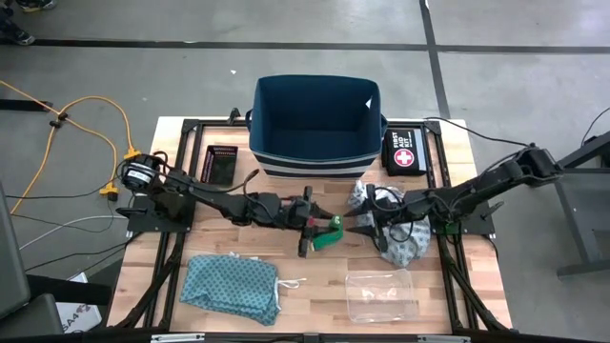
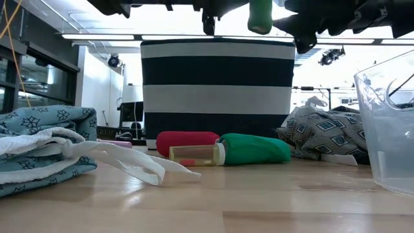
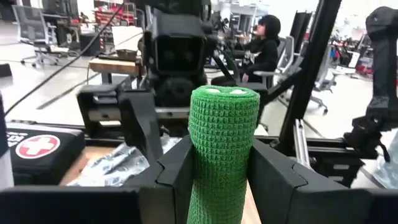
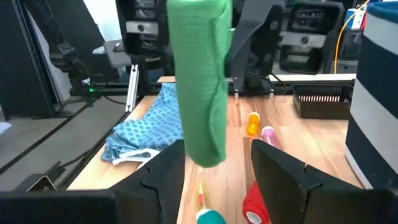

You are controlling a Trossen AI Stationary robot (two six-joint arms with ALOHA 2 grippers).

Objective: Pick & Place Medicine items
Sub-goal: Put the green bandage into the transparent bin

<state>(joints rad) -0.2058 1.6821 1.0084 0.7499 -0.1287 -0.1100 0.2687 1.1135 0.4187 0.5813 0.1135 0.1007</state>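
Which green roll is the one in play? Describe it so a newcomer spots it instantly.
Start at the navy bin at the table's back, then come forward to where the two arms meet. The green roll hangs there above the wood, clamped in the left gripper with the right gripper facing it. The other green tube lies on the table.

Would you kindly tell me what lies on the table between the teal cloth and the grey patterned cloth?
In the low view, three medicine items lie there: a red tube, a small orange vial and a green tube.

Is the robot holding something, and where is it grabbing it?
The left gripper is shut on a green tube, gripping its lower end. The right gripper faces it, not clearly touching.
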